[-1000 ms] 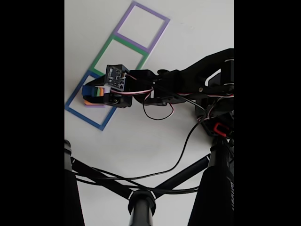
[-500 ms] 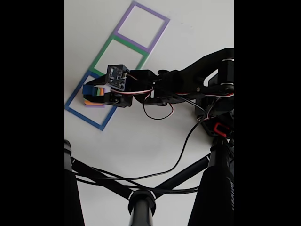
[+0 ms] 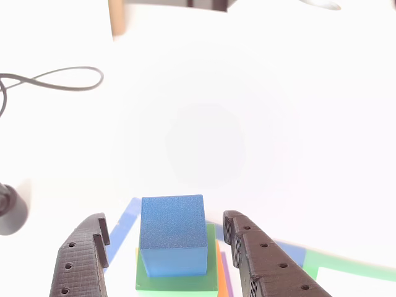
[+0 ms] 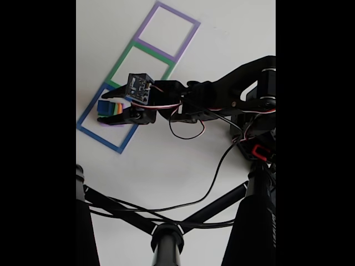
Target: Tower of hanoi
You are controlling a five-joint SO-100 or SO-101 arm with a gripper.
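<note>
At the bottom centre of the other view, a small blue cube (image 3: 173, 234) sits on top of a wider green block (image 3: 177, 281), with thin orange and purple edges (image 3: 221, 272) of lower blocks peeking out at its right side. The tool (image 3: 167, 242) straddles the cube with its two dark fingers (image 3: 263, 263) spread, one on each side, and a clear gap shows between each finger and the cube, so it is open and has hold of nothing. Strips of blue tape (image 3: 124, 223) and green tape (image 3: 352, 266) run along the white worktop (image 3: 204, 124) under and beside the stack, and a dark cable (image 3: 55, 79) loops at the upper left. In the fixed view, the arm (image 4: 222, 97) reaches in from the right toward the left middle of the frame, where the stack (image 4: 108, 113) stands inside the blue tape square (image 4: 97, 133), the lowest of three outlined squares. The green square (image 4: 143, 65) and the purple square (image 4: 169, 30) above it hold no blocks. The tool (image 4: 111, 108) sits around the top of the stack. Judging by this, the puzzle is at its very end: all blocks are piled in one square, no block is left in another square, and the last step in hand looks to be moving away from the blue cube to leave it on the stack.
</note>
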